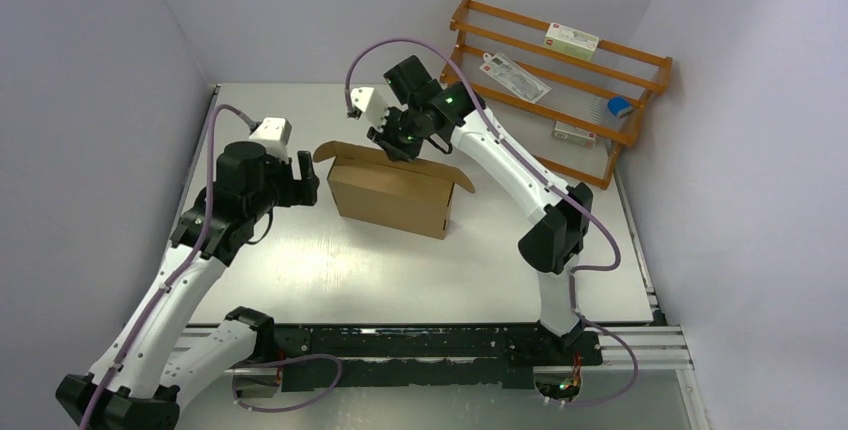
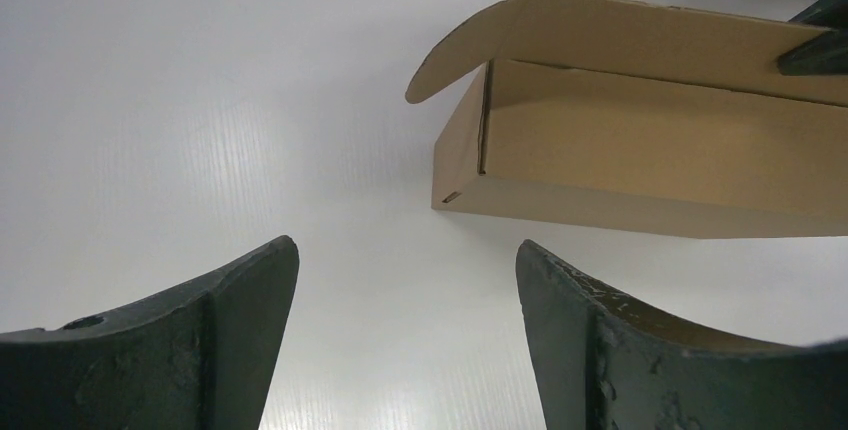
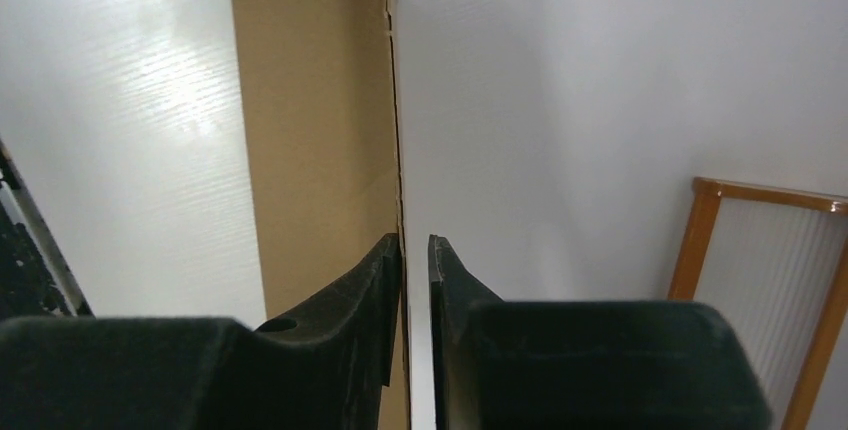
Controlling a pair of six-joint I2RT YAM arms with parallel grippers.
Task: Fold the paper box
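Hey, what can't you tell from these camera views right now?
- Inside of the paper box: top view, hidden by its lid flap and the right gripper.
- Box's right end: left wrist view, cut off by the frame edge.
- Print on the white cartons on the rack: top view, too small.

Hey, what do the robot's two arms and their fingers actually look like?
The left arm and right arm share white tubular links, black joints and a lilac cable alongside. A white camera block tops each wrist. The fingers are dark, curved, scuffed.
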